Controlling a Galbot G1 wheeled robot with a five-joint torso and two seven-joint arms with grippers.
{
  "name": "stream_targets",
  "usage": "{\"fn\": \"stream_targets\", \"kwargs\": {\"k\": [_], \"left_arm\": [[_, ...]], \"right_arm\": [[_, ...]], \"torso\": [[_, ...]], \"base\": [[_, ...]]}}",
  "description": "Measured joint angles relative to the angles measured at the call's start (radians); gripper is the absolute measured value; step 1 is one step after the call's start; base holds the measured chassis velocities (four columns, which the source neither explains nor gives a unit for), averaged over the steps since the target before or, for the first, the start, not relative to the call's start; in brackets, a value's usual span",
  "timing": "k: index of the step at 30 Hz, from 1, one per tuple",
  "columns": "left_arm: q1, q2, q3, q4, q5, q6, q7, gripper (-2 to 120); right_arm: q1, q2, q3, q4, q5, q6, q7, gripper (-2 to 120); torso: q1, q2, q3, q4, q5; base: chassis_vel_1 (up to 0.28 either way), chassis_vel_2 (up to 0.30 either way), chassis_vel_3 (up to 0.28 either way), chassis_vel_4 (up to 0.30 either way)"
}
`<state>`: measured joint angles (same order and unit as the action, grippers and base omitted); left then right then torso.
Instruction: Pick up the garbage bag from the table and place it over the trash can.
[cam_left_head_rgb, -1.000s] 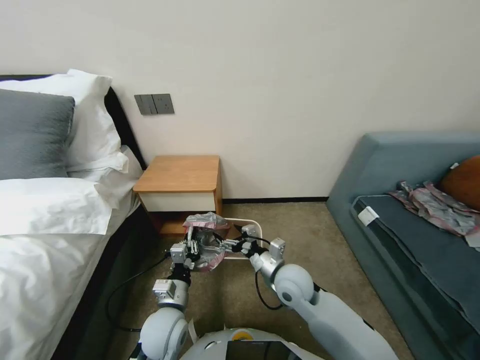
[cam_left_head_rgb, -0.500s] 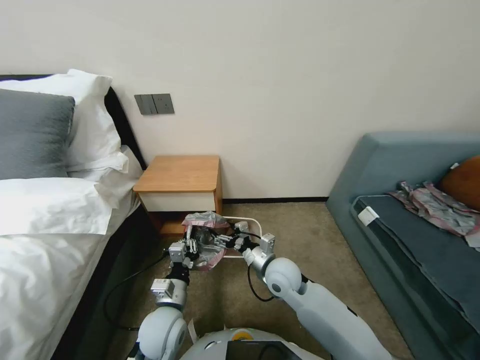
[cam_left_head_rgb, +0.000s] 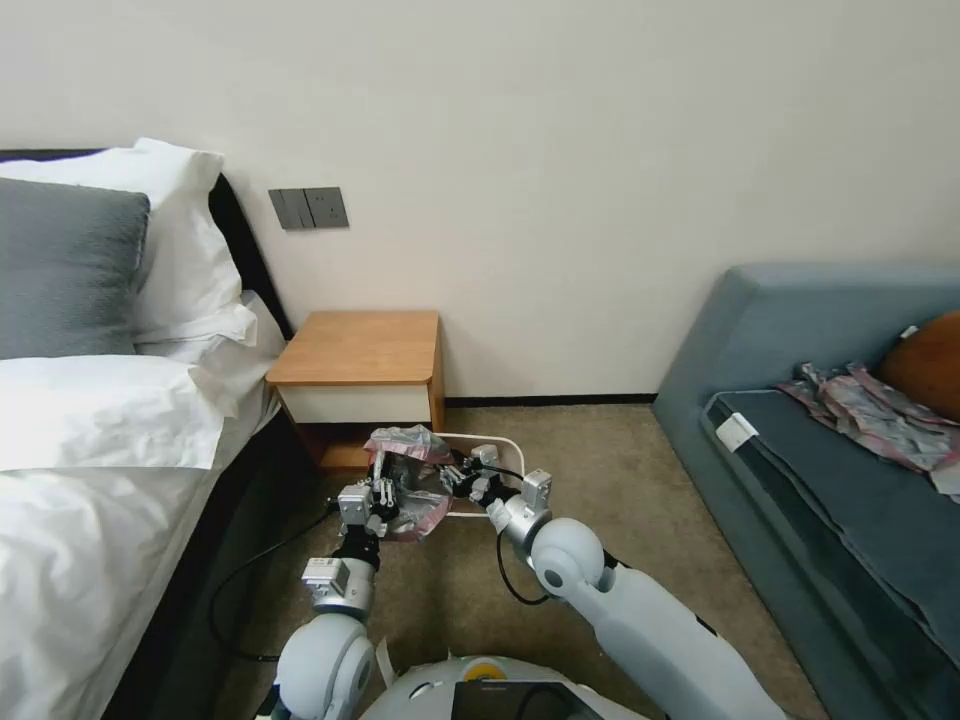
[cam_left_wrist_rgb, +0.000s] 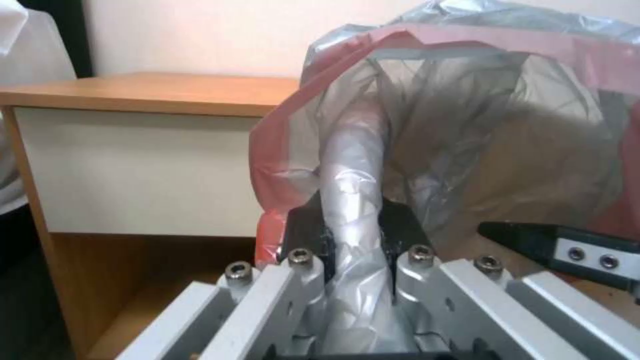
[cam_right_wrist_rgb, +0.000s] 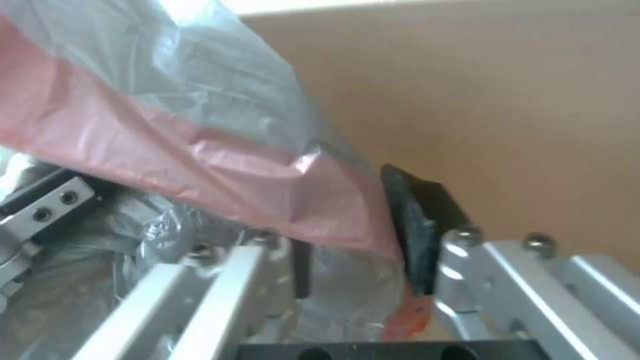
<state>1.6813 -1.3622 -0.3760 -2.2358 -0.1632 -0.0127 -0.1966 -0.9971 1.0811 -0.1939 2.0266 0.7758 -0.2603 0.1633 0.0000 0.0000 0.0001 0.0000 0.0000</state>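
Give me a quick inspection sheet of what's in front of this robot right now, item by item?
Surface: the table top is bare wood.
Job's things: the garbage bag is off the table, held low over the trash can on the carpet.
Clutter: crumpled grey-pink plastic on the sofa.
Grippers: left gripper has its jaws clamped on a twisted strand of the bag; right gripper has the bag's pink edge between parted jaws.
Cables: black cable looping from the left arm by the bed.
Surroundings: bed with pillows, wall switches, blue sofa.
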Motion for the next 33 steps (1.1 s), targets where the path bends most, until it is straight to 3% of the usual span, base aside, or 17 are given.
{"fn": "stream_targets", "kwargs": {"k": [6,23,33], "left_arm": [[0.002,-0.006,0.001,0.004,0.0,0.001,0.0,7],[-0.003,-0.009,0.003,0.034,0.005,0.048,-0.011,7],[0.003,-0.017,0.002,0.044,0.03,0.044,0.004,7]], "right_arm": [[-0.014,-0.015,0.011,0.026,-0.018,0.006,-0.01,1],[-0.041,-0.114,0.054,0.186,0.01,-0.02,-0.046,0],[0.196,-0.122,0.025,0.117,0.138,-0.064,-0.013,0]], "torso": [[0.0,0.0,0.0,0.0,0.0001],[0.0,0.0,0.0,-0.0001,0.0],[0.0,0.0,0.0,0.0002,0.0]], "base": [[0.0,0.0,0.0,0.0],[0.0,0.0,0.0,0.0],[0.0,0.0,0.0,0.0]]}}
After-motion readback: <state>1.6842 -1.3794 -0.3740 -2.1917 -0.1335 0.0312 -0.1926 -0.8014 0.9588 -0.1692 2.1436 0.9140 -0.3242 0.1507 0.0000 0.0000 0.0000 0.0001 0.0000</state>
